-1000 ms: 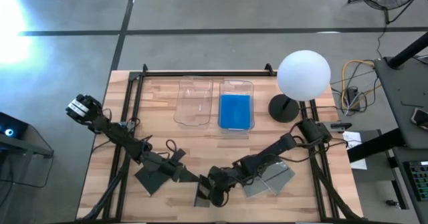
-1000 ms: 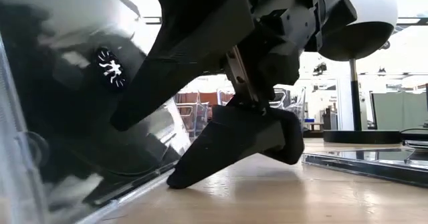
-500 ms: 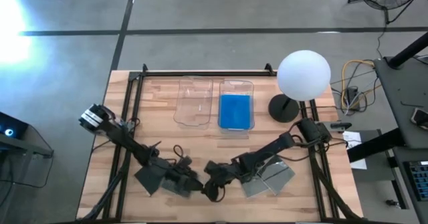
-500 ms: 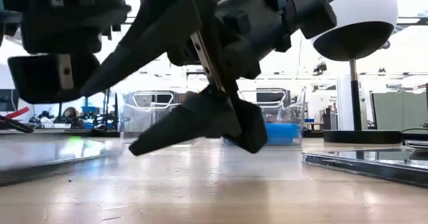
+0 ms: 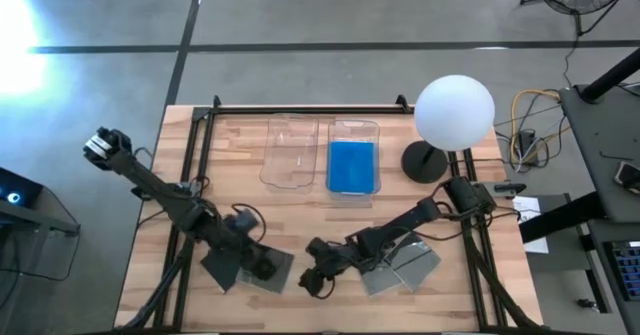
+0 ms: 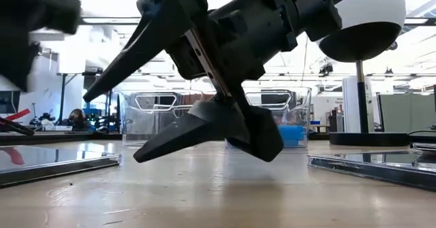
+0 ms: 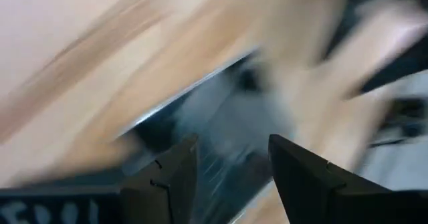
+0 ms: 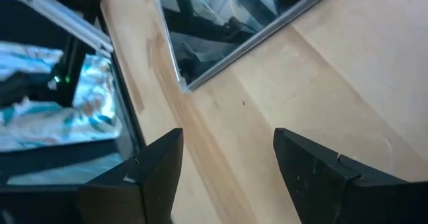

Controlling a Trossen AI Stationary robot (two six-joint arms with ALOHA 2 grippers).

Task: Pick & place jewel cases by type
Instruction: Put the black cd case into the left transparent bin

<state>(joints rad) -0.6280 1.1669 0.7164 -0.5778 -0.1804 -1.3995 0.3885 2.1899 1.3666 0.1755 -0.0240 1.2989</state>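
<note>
Two dark jewel cases lie flat near the table's near left: one (image 5: 222,267) and a greyer one (image 5: 277,272), which also shows in the low view (image 6: 58,163). My left gripper (image 5: 260,266) (image 7: 231,144) hovers open over the greyer case. My right gripper (image 5: 313,280) (image 6: 112,126) (image 8: 227,140) is open just right of that case and low over bare wood; a corner of the case (image 8: 221,23) lies ahead of it. More grey cases (image 5: 400,265) lie under my right arm. Blue cases (image 5: 352,165) rest in the right bin.
An empty clear bin (image 5: 290,153) stands beside the bin with the blue cases at the table's far middle. A white globe lamp (image 5: 454,110) stands on a dark base (image 5: 425,162) at the far right. Bare wood lies between the bins and the grippers.
A dark case that stood tilted on edge near the near edge, between the grippers, now lies flat on the table beside the other dark case. My left gripper went right toward it, then drew back left, ending lower. My right gripper shifted slightly.
</note>
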